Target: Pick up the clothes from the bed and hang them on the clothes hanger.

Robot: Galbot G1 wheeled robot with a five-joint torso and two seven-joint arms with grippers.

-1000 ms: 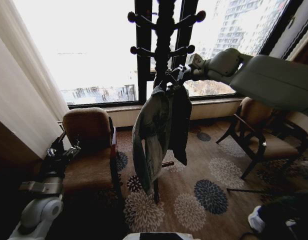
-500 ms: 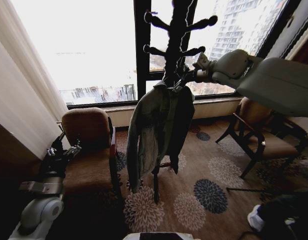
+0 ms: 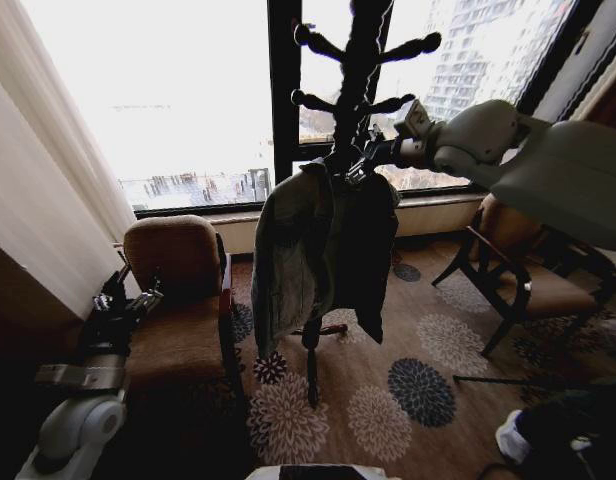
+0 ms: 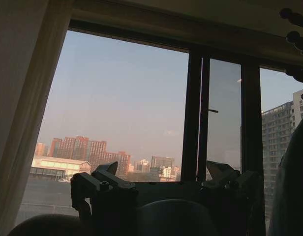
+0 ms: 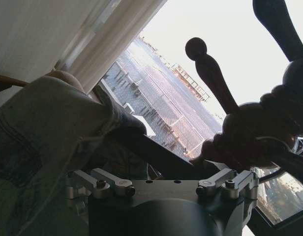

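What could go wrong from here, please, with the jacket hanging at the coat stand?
1. The right pincer is open close to the denim jacket on the coat stand; a nudge might rock it.
2. The jacket hangs bunched, so it may slide off.
3. A sleeve could snag the armchair.

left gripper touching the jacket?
No. In the head view the left gripper sits low by the brown armchair, well apart from the jacket hanging at the coat stand.
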